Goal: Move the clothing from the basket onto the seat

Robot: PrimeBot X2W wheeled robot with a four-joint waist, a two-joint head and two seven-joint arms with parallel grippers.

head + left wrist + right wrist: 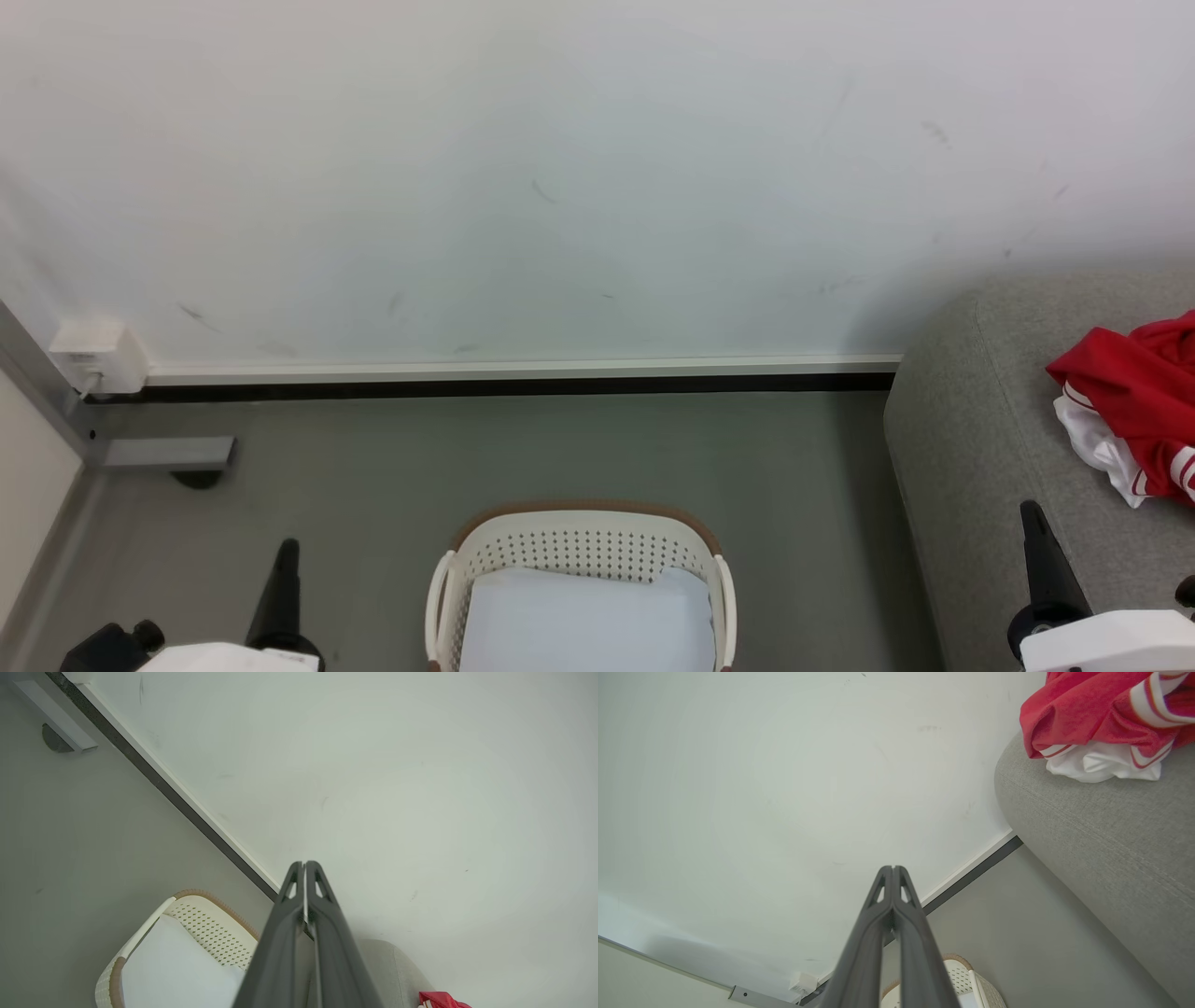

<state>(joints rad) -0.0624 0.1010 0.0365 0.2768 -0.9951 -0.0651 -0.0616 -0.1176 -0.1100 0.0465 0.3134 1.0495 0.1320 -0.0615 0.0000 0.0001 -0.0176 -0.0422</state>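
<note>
Lying crumpled on seat [980, 467] | clothing [1134, 392] red, white panels | left end effector [304, 864], right end effector [893, 868] closed

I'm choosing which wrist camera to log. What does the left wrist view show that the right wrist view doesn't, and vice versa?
Left wrist view, not the right: the left gripper, fingers shut, and a wide look into the basket, where a pale sheet lies. Right wrist view, not the left: the right gripper, fingers shut, a small white wall box, and the clothing close up, white panel and stripes, heaped on the seat. Both: the basket, the seat, some of the clothing, the wall and its dark baseboard.
</note>
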